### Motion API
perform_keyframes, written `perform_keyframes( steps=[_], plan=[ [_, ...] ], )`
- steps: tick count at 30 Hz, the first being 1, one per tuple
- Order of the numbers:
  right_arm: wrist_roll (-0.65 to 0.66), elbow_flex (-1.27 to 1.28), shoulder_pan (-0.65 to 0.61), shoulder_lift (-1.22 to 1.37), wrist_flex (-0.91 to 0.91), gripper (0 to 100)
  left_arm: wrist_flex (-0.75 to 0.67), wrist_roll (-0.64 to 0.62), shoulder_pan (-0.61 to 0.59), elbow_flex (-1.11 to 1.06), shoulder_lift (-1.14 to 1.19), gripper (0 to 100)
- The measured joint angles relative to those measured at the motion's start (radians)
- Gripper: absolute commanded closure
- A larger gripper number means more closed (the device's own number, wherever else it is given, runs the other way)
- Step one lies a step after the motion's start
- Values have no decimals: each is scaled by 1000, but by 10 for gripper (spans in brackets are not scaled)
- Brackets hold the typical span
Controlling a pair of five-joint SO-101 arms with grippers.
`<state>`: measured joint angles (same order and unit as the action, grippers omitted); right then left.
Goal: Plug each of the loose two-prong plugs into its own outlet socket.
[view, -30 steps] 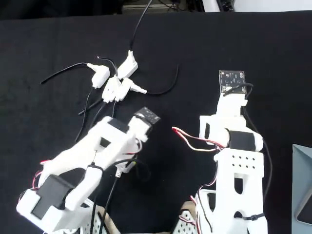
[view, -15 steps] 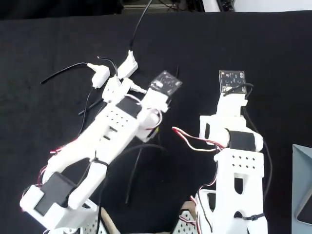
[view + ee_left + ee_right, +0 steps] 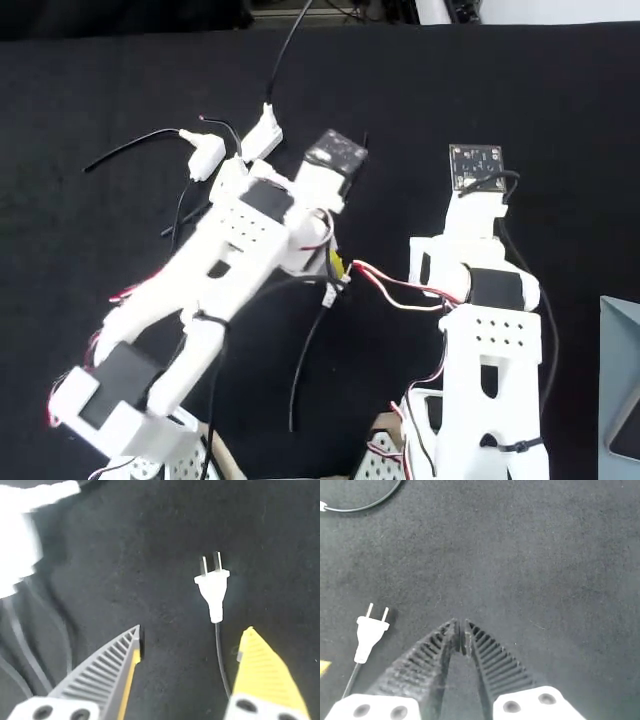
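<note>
Setting: robotics lab bench, prob. Evidence: table (image 3: 560, 90) under black cloth; left arm (image 3: 225, 270) & right arm (image 3: 490, 340), white printed shells w/ exposed red/white/yellow wiring (image 3: 390, 288); bare circuit board (image 3: 475, 165) on right wrist; misc. gear (image 3: 300, 15) past far edge.

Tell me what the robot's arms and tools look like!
The left arm and right arm are chunky white plastic with black motor blocks, thin red and white wires, and black cables. The left tool has one grey and one yellow pointed finger, both ribbed, on white bases. The right tool has two dark grey ribbed fingers.
</note>
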<state>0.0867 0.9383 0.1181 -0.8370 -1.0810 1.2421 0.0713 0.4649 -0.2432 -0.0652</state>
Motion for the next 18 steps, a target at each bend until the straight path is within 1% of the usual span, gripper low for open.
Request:
perform_keyframes(
  steps=[4,7,10,13,16,18],
  plan=[
    [0,0,0,0,0,972,115,0,-72,18,-118,780],
    [25,0,-15,0,0,928,140,-2,-149,-14,-213,821],
    [135,0,-81,0,-25,897,146,-3,-204,-107,-305,830],
    [247,0,-181,0,-95,892,146,-2,-253,-216,-399,830],
    [354,0,-258,0,-164,890,146,-2,-336,-301,-500,830],
    [434,-11,-311,11,-210,867,146,-2,-407,-345,-563,829]
  ],
)
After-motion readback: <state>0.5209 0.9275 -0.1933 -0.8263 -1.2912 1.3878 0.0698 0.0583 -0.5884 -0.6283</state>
